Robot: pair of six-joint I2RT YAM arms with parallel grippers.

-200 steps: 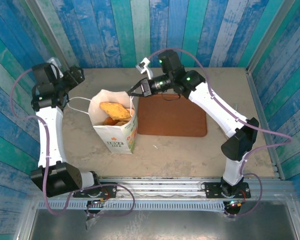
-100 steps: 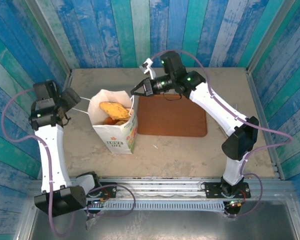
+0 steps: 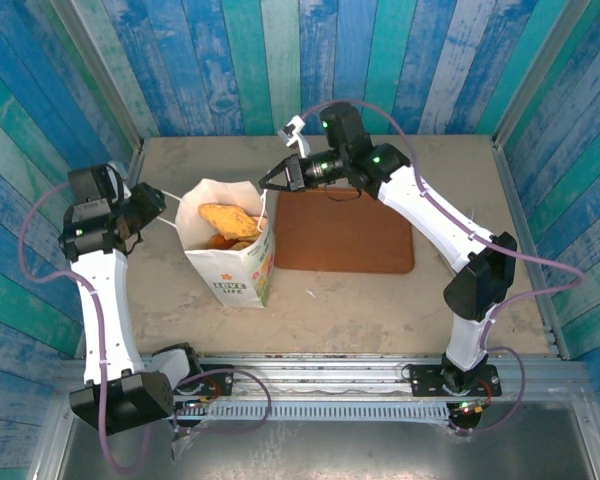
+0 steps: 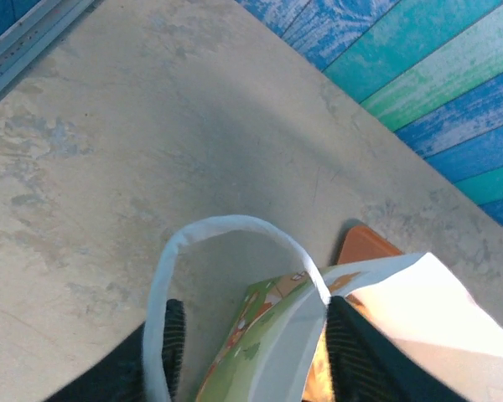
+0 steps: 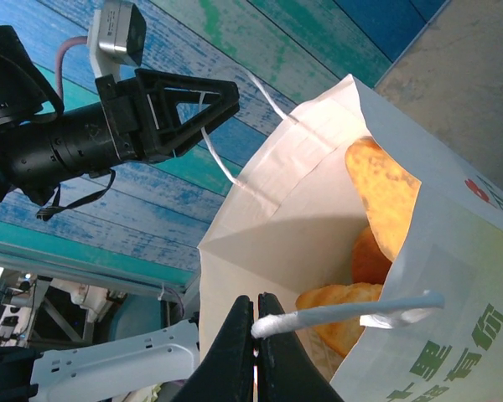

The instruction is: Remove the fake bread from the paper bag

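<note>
The white paper bag (image 3: 235,275) stands upright on the table left of centre, its mouth open. Golden fake bread (image 3: 230,217) lies inside it, and the right wrist view shows three pieces (image 5: 386,197). My right gripper (image 3: 268,183) (image 5: 256,322) is shut on the bag's right loop handle (image 5: 352,310), pulling it taut. My left gripper (image 3: 158,207) (image 4: 251,343) is at the bag's left side. Its fingers (image 4: 174,335) stand apart, with the left loop handle (image 4: 226,220) between them.
A flat reddish-brown tray (image 3: 345,235) lies right of the bag, its corner (image 4: 365,247) showing in the left wrist view. Blue-green plank walls enclose the table on three sides. Bare tabletop (image 3: 380,300) lies in front of the tray.
My left arm swung in toward the bag's left handle, and its jaws narrowed around the loop. My right gripper stays shut on the right handle, almost still.
</note>
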